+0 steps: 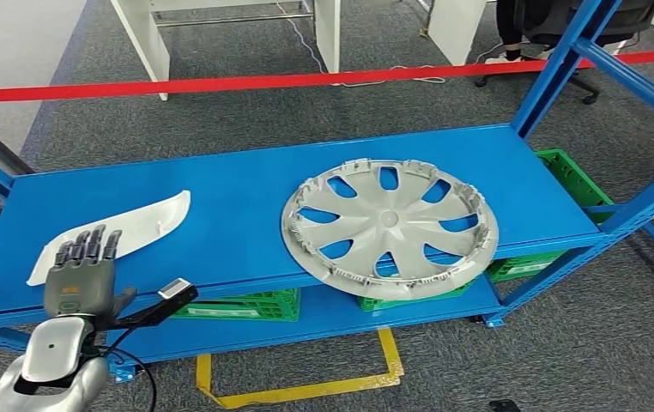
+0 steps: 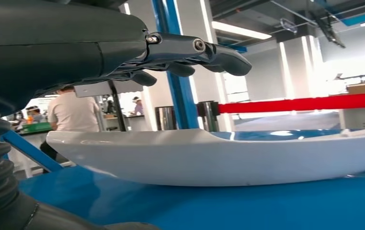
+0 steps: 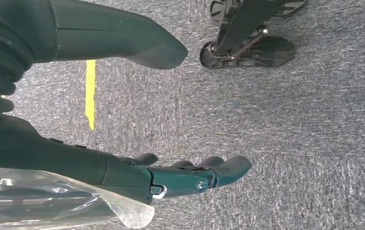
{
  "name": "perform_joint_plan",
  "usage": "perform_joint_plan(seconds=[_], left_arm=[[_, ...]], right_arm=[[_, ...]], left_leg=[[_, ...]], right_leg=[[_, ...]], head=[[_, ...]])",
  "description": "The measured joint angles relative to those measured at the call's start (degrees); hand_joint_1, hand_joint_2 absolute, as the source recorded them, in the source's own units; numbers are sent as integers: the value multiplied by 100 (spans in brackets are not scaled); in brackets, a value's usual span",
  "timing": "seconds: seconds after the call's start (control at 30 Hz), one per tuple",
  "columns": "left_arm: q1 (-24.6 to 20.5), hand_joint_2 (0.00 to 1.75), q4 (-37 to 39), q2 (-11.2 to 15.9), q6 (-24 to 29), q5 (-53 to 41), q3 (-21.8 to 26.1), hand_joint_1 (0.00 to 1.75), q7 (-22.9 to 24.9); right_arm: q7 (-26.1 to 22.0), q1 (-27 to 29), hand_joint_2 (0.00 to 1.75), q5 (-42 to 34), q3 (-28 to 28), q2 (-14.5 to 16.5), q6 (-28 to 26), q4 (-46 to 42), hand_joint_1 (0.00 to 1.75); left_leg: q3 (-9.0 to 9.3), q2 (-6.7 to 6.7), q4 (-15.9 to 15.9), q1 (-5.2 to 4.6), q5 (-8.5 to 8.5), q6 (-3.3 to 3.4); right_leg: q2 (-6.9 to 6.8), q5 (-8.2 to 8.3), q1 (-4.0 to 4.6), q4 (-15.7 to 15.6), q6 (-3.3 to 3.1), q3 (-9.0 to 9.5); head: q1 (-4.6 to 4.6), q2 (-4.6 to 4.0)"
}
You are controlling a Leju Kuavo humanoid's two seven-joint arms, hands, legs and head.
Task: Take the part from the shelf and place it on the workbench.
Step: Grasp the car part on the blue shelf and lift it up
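Shelf: blue metal rack [image 1: 246,206] with a flat blue upper deck, blue uprights at the right and a lower deck beneath.
White part: long, curved white plastic trim piece [image 1: 139,227] lying flat on the upper deck near its left front edge; the left wrist view shows it [image 2: 228,160] resting on the blue surface, its rim raised.
Wheel cover: silver multi-spoke hubcap [image 1: 390,225] lying face down on the same deck, well apart from the white part, its front edge overhanging the deck's front lip.
Left hand: left hand [image 1: 83,270] held palm down over the near end of the white part, fingers [image 1: 92,245] extended and apart, thumb out to the side. In the left wrist view the fingers [image 2: 204,52] stand above the part with a visible gap, holding nothing.
Right hand: right hand [image 3: 171,177] hanging over grey carpet, fingers straight and slightly spread, nothing in them.
Lower deck: green plastic crates [image 1: 246,305] stored under the upper deck, another green crate [image 1: 577,176] at the right end.
Floor: grey carpet with yellow tape lines [image 1: 298,390] in front of the rack.
Barrier: red tape [image 1: 306,81] stretched across behind the rack.
Background: white table legs [image 1: 148,39] and an office chair base [image 1: 581,81] beyond the barrier; the left wrist view shows a person in a light shirt [image 2: 73,112] standing far off.
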Motion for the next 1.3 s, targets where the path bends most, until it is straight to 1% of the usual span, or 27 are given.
perform_joint_plan(seconds=[0.3,0.4,0.63,0.87,0.9,0.93,0.97,1.0,1.03,1.07,1.1,1.3], left_arm=[[-155,175,193,-2,-31,-9,120,0,274],[-231,175,308,17,-100,-10,116,0,454],[-660,175,827,185,-321,-12,-68,0,955],[-1025,175,1344,335,-398,-14,-272,0,1242],[-1068,175,1400,349,-404,-14,-288,7,1260],[-1104,175,1447,361,-407,-14,-302,28,1275],[-1132,175,1489,372,-410,-14,-314,68,1286],[-1152,175,1528,382,-415,-14,-325,111,1294],[-1164,175,1563,392,-424,-14,-336,148,1302],[-1169,175,1596,399,-436,-14,-344,170,1306],[-1170,175,1624,403,-449,-14,-350,175,1309],[-1165,175,1730,416,-555,-14,-355,175,1293]], right_arm=[[42,-56,175,16,63,0,9,0,0],[55,-65,175,35,86,0,23,0,0],[141,-146,175,53,163,0,134,-3,0],[211,-196,175,73,195,0,148,-5,0],[217,-204,175,80,199,0,148,-5,0],[222,-212,175,84,205,0,148,-6,0],[225,-219,175,87,213,0,148,-7,0],[228,-226,175,90,220,0,146,-7,0],[231,-230,175,90,225,0,145,-7,0],[232,-234,175,90,228,0,143,-7,0],[235,-236,175,90,229,0,140,-7,0],[251,-245,175,90,242,2,127,-7,0]], left_leg=[[-1,0,0,0,0,0],[-1,0,0,0,0,0],[2,0,0,0,1,0],[5,-1,0,0,1,0],[6,-1,0,0,1,0],[6,-1,0,0,1,0],[7,-1,0,0,1,-1],[8,0,0,0,1,-1],[8,0,0,0,1,-1],[8,0,0,0,1,-1],[9,0,0,0,1,-1],[8,0,0,0,1,-1]], right_leg=[[0,0,0,0,0,-1],[0,0,0,0,0,-2],[0,1,0,0,0,2],[-1,1,0,1,0,6],[-1,1,0,1,0,7],[-1,1,0,1,0,8],[-1,1,0,1,0,8],[-1,1,0,1,0,9],[0,1,0,1,0,9],[0,1,0,1,0,9],[0,1,0,1,0,9],[0,1,0,2,0,10]], head=[[1,0],[1,0],[1,0],[0,0],[0,0],[1,0],[1,0],[1,0],[0,0],[0,0],[0,0],[1,0]])
